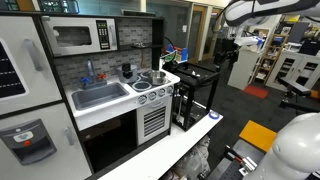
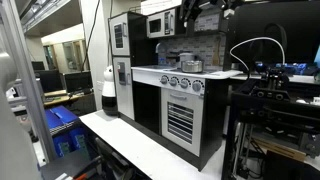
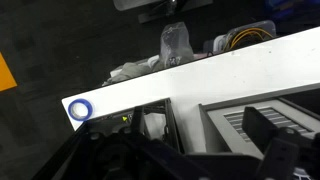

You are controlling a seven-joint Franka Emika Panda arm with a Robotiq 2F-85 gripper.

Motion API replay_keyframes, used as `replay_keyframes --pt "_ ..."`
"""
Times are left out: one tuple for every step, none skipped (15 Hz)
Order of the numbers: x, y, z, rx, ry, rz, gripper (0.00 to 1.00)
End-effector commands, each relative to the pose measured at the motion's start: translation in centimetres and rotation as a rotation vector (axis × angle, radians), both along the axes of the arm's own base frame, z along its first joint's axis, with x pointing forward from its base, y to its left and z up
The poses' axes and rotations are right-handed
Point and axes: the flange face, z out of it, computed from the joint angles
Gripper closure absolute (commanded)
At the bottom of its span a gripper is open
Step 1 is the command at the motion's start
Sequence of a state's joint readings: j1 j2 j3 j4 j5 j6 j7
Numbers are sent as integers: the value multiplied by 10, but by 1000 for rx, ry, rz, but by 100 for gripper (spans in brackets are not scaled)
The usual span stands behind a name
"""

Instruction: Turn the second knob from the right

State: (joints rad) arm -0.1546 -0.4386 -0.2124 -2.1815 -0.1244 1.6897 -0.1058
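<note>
Toy kitchen [image 1: 100, 95] on a white tabletop [image 1: 172, 148], second knob from the right [image 2: 186, 84] in the front row below the stove, gripper [image 1: 225, 52] raised well apart from it, jaws fully open, wrist view shows the white table edge and dark blurred gripper parts.

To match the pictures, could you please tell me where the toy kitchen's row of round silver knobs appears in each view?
In an exterior view: row of round silver knobs just left of centre, under the stove top.
In an exterior view: knobs just right of centre, above the oven.
Wrist view: not in it.
Shared landmark: long white table.
</note>
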Motion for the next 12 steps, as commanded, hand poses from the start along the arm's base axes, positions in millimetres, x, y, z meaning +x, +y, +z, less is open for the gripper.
replay_keyframes --pt "0 0 1 0 1 0 0" --pt "0 0 1 1 1 0 0" --pt "0 0 1 0 1 0 0" --pt "0 0 1 0 1 0 0" --pt "0 0 1 0 1 0 0" --pt "0 0 1 1 1 0 0" --pt "0 0 1 1 1 0 0" --pt "0 0 1 0 1 0 0" --pt "4 2 -3 -8 -6 15 0" --pt "7 5 -3 -18 -20 40 0" --pt "10 9 -3 -24 -27 60 0" --pt "15 17 -3 -47 -43 101 0"
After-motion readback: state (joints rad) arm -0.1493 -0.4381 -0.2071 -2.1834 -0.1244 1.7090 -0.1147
